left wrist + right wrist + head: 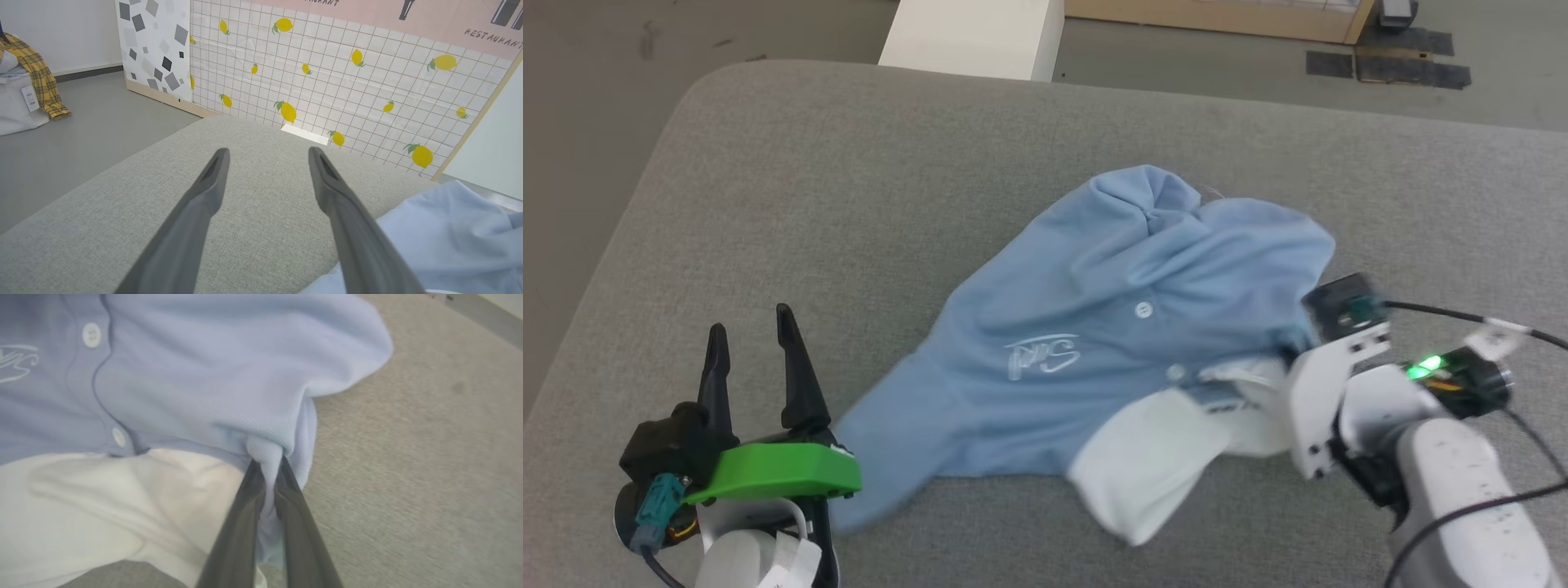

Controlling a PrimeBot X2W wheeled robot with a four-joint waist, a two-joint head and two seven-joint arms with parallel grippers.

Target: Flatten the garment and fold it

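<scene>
The garment (1094, 343) is a light blue polo shirt lying crumpled on the grey cushion (866, 204), its white collar part (1152, 461) toward the near edge and white cursive lettering on the chest. My right gripper (267, 461) is shut on a pinch of blue fabric (265, 451) beside the collar, at the garment's right side; in the head view its fingertips are mostly hidden by the gripper's own body. My left gripper (752, 336) stands open just left of the garment's lower-left edge, with nothing between its fingers (212, 179). The garment's blue edge (441, 232) shows at the right of the left wrist view.
The cushion's rounded far-left corner (711, 90) drops to the grey floor. A white box (972, 37) stands beyond the far edge. A lemon-patterned tiled panel (327, 69) stands behind the cushion. Clothes (28, 77) lie piled on the floor at the left.
</scene>
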